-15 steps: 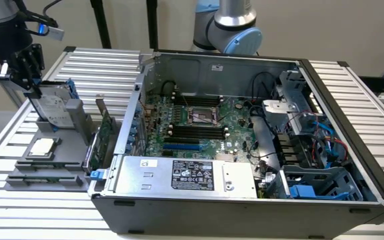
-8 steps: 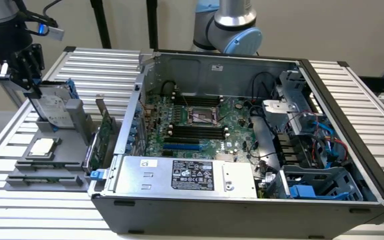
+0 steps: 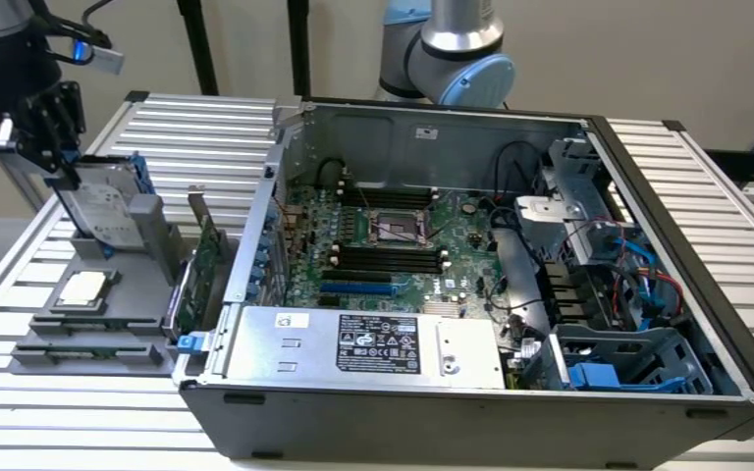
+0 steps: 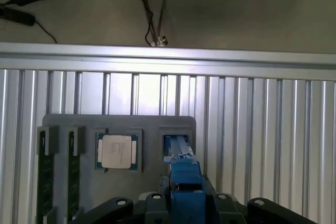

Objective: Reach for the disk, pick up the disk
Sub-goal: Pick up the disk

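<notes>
The disk (image 3: 97,208) stands on edge in a slot of the grey holder (image 3: 141,287) at the exterior view's left, its silver face and blue carrier frame showing. My gripper (image 3: 63,173) comes down onto its top edge from above. In the wrist view the disk's blue frame (image 4: 181,157) runs from the holder's slot up between the black fingers (image 4: 164,186). They press against both of its sides, so the gripper (image 4: 185,195) is shut on it. The disk's lower end still sits in the slot.
The holder (image 4: 152,125) also carries a small square silver chip (image 4: 116,151) and two memory sticks (image 4: 45,182). A green card (image 3: 204,257) stands beside the open computer case (image 3: 482,275). Everything rests on a ribbed aluminium table (image 4: 252,129).
</notes>
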Robot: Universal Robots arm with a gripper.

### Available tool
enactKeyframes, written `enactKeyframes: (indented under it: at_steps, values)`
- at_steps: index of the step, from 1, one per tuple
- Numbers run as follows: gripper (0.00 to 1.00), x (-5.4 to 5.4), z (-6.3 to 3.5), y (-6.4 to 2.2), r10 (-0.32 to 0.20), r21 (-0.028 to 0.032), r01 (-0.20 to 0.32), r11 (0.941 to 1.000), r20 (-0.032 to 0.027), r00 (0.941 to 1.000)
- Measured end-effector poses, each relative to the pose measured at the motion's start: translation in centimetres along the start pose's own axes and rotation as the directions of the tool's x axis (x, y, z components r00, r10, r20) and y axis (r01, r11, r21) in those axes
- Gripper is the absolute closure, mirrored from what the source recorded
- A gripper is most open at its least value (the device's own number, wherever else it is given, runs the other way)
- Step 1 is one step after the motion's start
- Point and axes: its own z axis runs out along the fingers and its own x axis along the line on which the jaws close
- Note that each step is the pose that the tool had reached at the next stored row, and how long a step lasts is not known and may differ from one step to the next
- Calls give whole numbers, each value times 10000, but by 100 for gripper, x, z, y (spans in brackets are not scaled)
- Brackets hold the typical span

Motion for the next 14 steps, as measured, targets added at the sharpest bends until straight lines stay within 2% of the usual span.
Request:
enactKeyframes:
  at_steps: [8, 14]
  values:
    - [67, 0, -45, 1, -15, 47, 15, 10000, -1, 10000]
    - [67, 2, -188, 3, -49, 129, 49, 9999, -3, 10000]
